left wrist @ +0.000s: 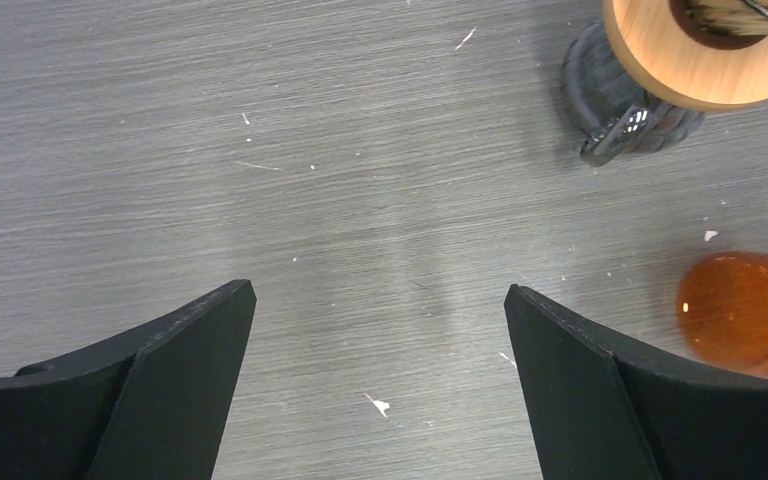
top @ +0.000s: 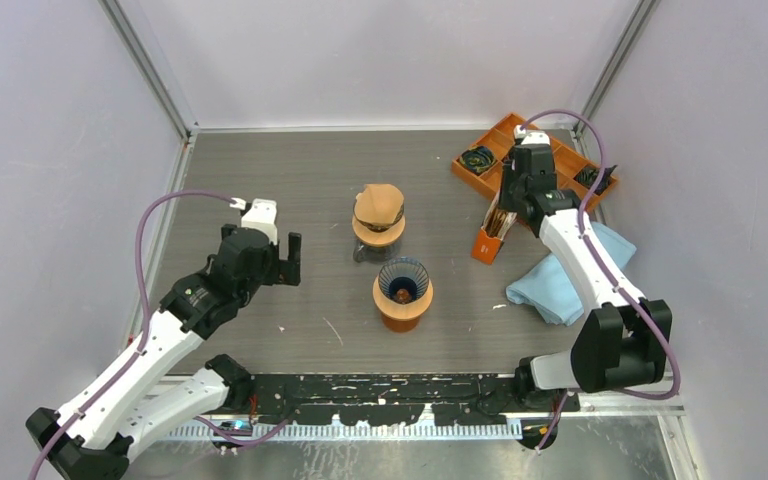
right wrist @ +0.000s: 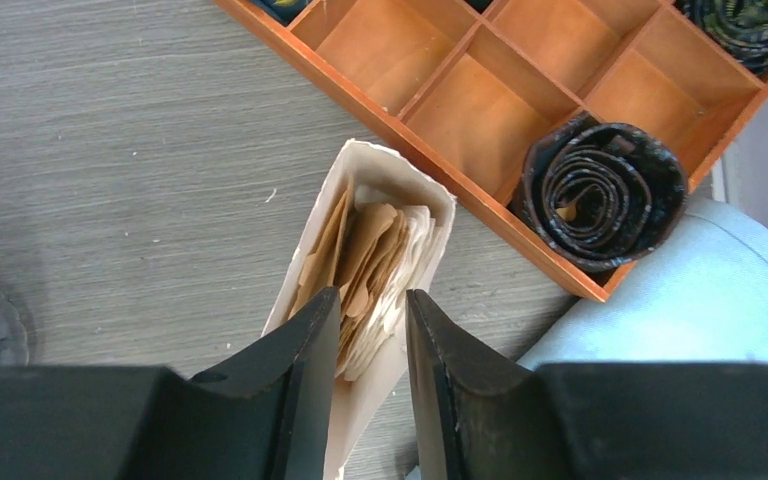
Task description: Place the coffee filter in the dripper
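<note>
My right gripper [right wrist: 372, 302], jaws nearly together, is above the coffee filters [right wrist: 365, 235]; no grip yet. I should pinch just one and lift straight.

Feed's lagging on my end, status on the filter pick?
Left fingers wide open, empty. Right fingers hovering over filter stack in box, no grip yet. Nothing over orange dripper.
</note>
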`<state>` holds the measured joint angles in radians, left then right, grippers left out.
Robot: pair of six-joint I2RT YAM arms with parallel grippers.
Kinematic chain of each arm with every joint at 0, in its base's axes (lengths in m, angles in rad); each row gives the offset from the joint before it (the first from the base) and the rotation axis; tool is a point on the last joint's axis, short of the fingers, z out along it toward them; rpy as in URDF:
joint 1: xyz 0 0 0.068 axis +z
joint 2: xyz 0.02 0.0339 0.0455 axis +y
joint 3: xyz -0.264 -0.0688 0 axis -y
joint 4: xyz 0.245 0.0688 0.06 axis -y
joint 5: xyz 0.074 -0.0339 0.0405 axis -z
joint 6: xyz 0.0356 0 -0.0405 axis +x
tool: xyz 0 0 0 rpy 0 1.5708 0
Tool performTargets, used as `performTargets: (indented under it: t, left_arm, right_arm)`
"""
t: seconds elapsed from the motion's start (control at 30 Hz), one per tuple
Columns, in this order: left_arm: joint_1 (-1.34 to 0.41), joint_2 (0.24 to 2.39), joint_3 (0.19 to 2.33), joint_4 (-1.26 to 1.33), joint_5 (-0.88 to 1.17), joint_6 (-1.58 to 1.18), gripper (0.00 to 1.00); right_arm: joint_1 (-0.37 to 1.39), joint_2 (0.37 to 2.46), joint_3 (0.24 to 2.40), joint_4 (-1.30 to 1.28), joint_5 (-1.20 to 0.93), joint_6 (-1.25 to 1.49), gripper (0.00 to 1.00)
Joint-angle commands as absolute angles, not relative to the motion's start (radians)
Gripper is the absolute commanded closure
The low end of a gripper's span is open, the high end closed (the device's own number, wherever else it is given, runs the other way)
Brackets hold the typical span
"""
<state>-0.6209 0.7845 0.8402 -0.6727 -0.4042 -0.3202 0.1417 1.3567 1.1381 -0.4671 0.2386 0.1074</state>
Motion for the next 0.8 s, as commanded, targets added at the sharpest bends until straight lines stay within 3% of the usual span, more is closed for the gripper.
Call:
performTargets:
  t: [0.0, 0.3, 0.77]
  left_arm:
    - [-0.612, 0.768, 0.827, -0.564, -0.452, -0.278, 0.01]
    - [-0.605, 0.776, 0.827, -0.564, -0.454, -0.278, 0.01]
    - [-0.597, 0.777, 0.825, -0.559, -0.443, -0.273, 0.01]
  right_arm:
    - [0.13, 1.38, 1.148, -0.388, 0.159, 0.068, 0.65]
    - [0.105, 1.437, 1.141, -0.363, 0.124, 0.069, 0.75]
    - [0.094, 1.495, 1.155, -0.36, 0.104, 0.094, 0.75]
